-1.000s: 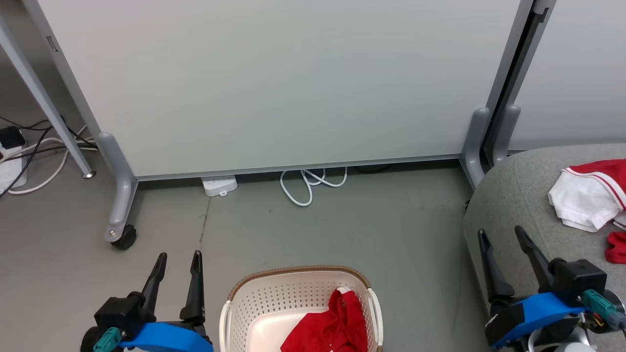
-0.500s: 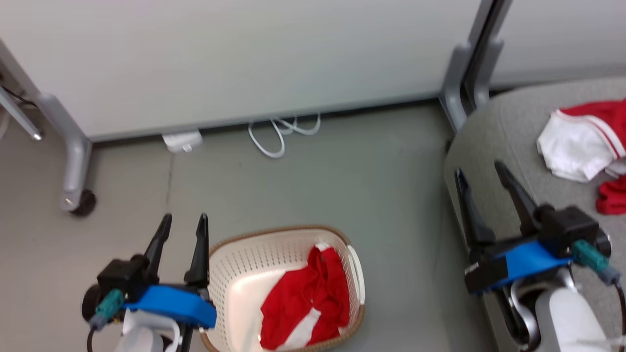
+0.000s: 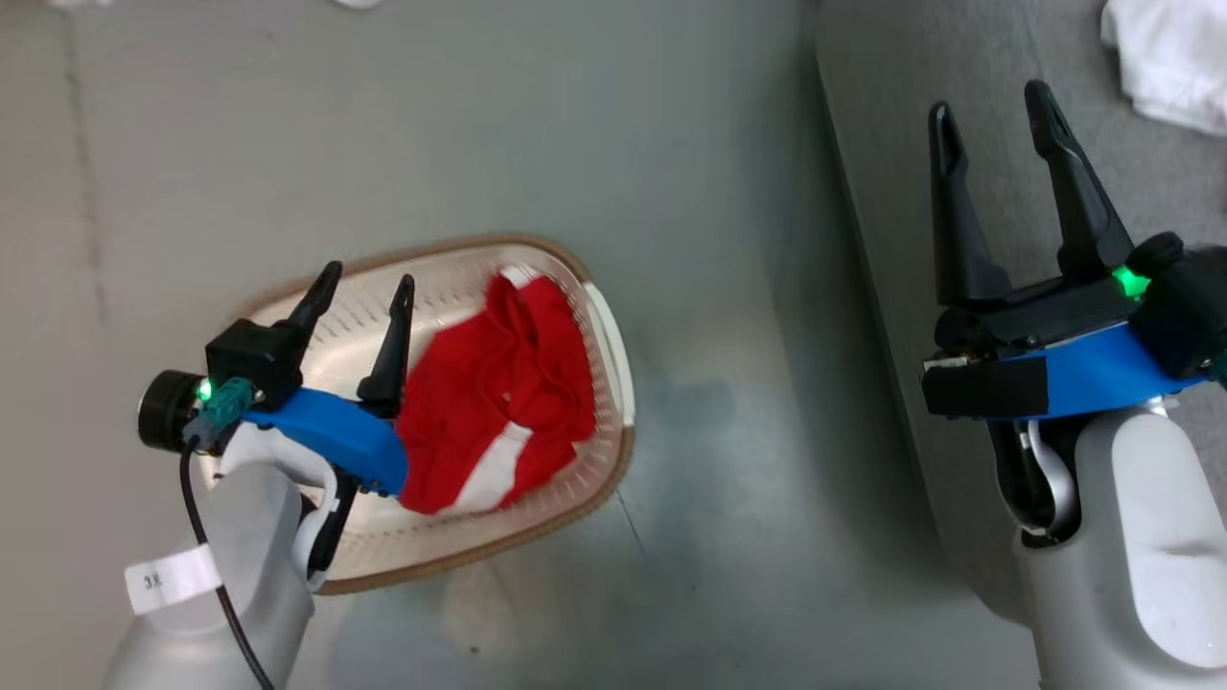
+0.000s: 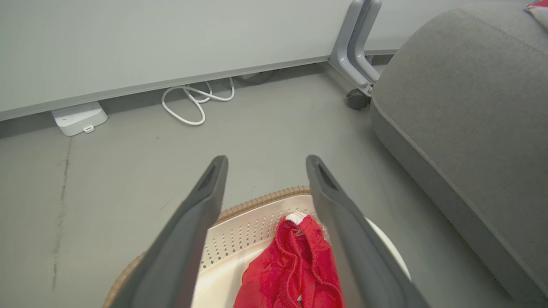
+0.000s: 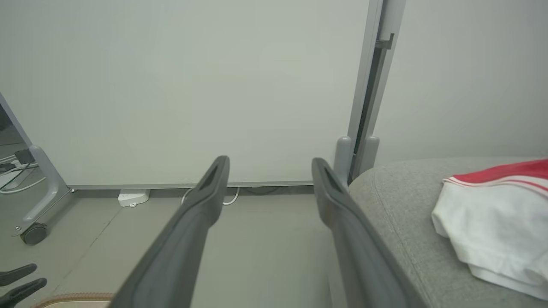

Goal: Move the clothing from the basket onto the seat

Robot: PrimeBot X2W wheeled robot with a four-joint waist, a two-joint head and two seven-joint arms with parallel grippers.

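Grey floor [image 3: 383,115]; basket [image 3: 460,278] on it, red clothing [image 3: 508,383] inside. Left fingers [image 3: 393,335] spread, empty, over basket. Right fingers [image 3: 959,220] spread, empty, over seat [image 3: 891,192] right of basket.

Bare grey floor [image 3: 729,240] runs as a clear lane between the laundry basket [image 3: 613,355] and the sofa seat [image 3: 882,144]. The basket's top is uncovered, its walls ringing a crumpled red garment [image 3: 508,383], with the left gripper [image 3: 369,275] above its left side, jaws apart. A looped white cable [image 4: 188,100], a power strip [image 4: 79,117] and a partition's castered foot [image 4: 355,64] line the floor's far edge.
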